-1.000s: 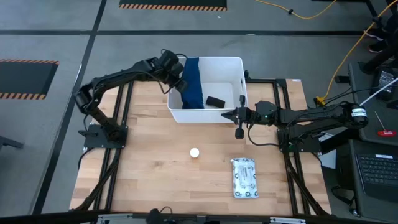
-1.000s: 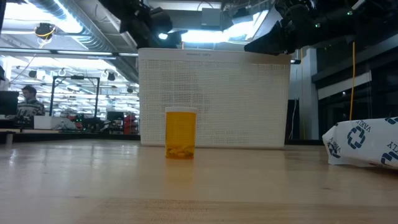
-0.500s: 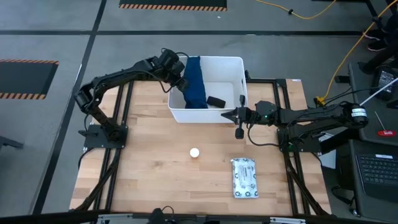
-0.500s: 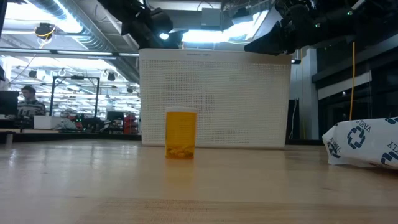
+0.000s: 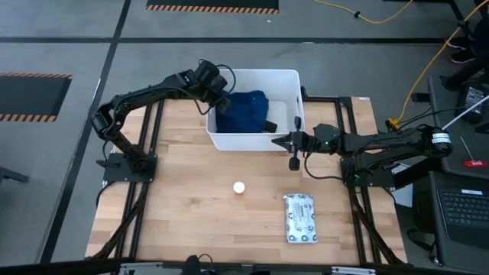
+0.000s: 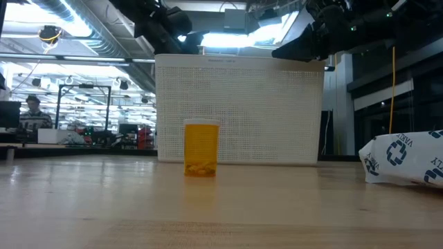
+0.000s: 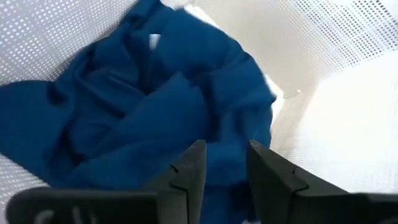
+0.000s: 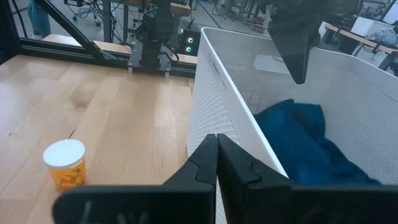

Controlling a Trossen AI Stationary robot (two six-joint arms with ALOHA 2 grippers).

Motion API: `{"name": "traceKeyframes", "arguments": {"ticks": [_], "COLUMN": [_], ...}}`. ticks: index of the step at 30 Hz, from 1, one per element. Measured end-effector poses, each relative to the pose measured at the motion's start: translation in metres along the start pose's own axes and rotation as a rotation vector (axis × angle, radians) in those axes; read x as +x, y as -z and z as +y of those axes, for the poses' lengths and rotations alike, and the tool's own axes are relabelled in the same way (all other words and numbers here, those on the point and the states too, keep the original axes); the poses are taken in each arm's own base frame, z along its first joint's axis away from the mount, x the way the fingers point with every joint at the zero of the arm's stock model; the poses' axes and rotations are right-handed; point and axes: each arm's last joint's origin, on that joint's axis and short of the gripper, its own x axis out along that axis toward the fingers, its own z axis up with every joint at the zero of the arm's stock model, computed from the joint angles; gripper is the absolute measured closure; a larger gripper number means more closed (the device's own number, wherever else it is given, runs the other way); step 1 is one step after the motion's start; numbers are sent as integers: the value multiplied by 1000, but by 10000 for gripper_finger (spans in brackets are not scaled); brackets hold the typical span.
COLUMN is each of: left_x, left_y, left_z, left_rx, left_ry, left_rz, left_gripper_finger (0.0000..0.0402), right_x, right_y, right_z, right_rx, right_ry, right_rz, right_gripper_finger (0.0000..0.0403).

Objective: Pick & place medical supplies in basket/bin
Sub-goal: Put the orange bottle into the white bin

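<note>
From above, we see the dark blue cloth [image 5: 243, 111] lying crumpled in the white tub [image 5: 289, 79], where a second ago it hung as a tall strip from the left gripper [image 5: 217, 95] at the tub's left rim. A small black block [image 5: 269, 124] peeks out beside it. The bottle [image 5: 239, 187] and printed packet [image 5: 299, 218] lie on the table [image 5: 176, 206], apart from the tub.

At table height, the orange bottle [image 6: 201, 149] stands before the tub's wall [image 6: 239, 111]; the cloth is hidden.

The left wrist shows its fingers [image 7: 189, 174] spread, empty, above the rumpled cloth [image 7: 143, 106].

The right wrist shows fingers [image 8: 202, 163] pressed together, seemingly outside the tub's corner [image 8: 214, 81].
</note>
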Motion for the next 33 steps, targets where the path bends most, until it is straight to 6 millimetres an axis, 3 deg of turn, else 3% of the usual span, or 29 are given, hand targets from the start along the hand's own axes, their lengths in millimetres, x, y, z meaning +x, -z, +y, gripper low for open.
{"name": "traceKeyframes", "arguments": {"ticks": [7,13,23,29,33], "left_x": [-6,-34,-117,-169,-192], "left_y": [-1,-5,4,21,34], "left_z": [-2,-13,-38,-53,-64], "left_rx": [71,157,348,509,663], "left_ry": [-9,8,-21,-16,58], "left_rz": [-24,-128,-367,-510,-567], "left_gripper_finger": [272,272,280,311,336], "right_x": [0,0,0,0,0], "right_y": [0,0,0,0,0], "right_z": [0,0,0,0,0], "right_rx": [0,0,0,0,-20], "right_ry": [0,0,-1,0,-2], "right_rz": [1,1,1,1,0], "right_gripper_finger": [395,395,395,395,395]}}
